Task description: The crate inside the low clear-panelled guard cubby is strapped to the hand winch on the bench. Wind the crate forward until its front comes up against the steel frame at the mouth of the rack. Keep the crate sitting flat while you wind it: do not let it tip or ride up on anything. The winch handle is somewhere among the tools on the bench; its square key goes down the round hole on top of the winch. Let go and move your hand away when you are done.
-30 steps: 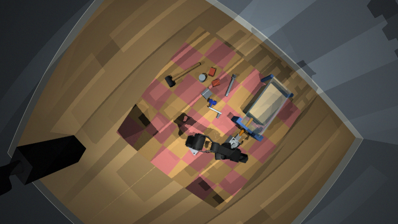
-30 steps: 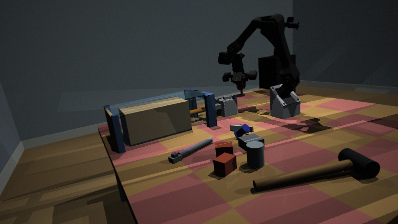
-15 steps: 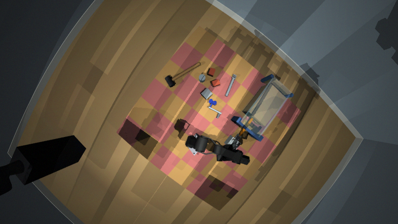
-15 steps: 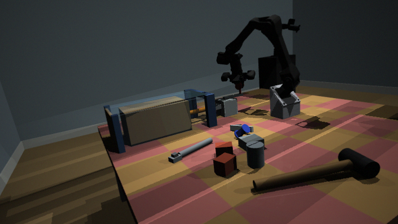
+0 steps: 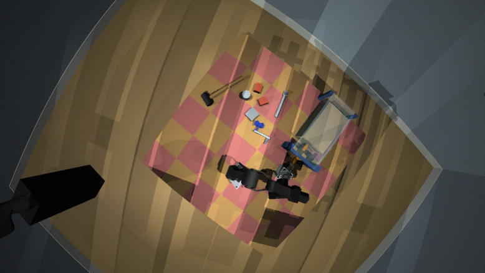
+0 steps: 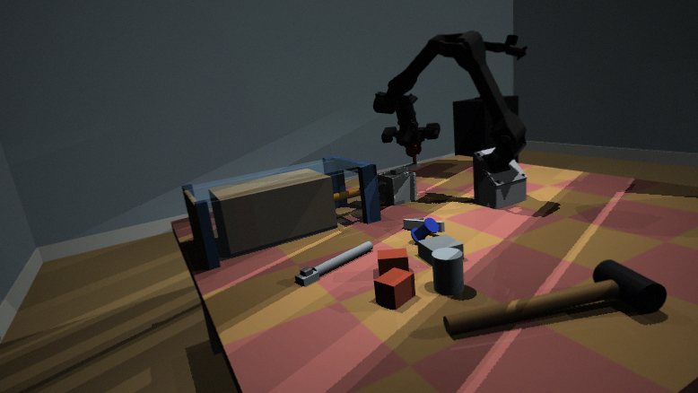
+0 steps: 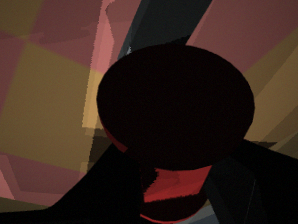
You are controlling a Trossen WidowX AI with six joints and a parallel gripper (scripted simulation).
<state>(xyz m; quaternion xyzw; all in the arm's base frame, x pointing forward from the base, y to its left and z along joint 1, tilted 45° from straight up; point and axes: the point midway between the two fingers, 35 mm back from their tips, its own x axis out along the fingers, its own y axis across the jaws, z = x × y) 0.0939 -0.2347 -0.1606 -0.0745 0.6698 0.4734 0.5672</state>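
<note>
The tan crate (image 5: 322, 127) (image 6: 278, 212) sits flat inside the clear-panelled cubby. A gap separates its front from the blue steel frame (image 5: 300, 158) (image 6: 373, 192) at the mouth. An orange strap (image 5: 295, 160) (image 6: 346, 194) runs from the crate through the frame toward the grey winch (image 5: 283, 172) (image 6: 403, 189). The winch handle stands on top of the winch, its flat arm (image 6: 407, 166) roughly level. My gripper (image 6: 414, 145) (image 7: 160, 132) is shut on the handle's red knob (image 6: 414, 151) (image 7: 175, 107), above the winch. The square key and its hole are hidden.
A crank with a blue knob (image 5: 259, 124) (image 6: 431, 225), a grey bar (image 5: 280, 105) (image 6: 344, 258), a grey block (image 5: 251, 114) (image 6: 439, 246), a grey cylinder (image 5: 246, 94) (image 6: 448, 273), two red blocks (image 5: 262, 101) (image 6: 394, 289) and a mallet (image 5: 207, 98) (image 6: 630, 288) lie on the bench.
</note>
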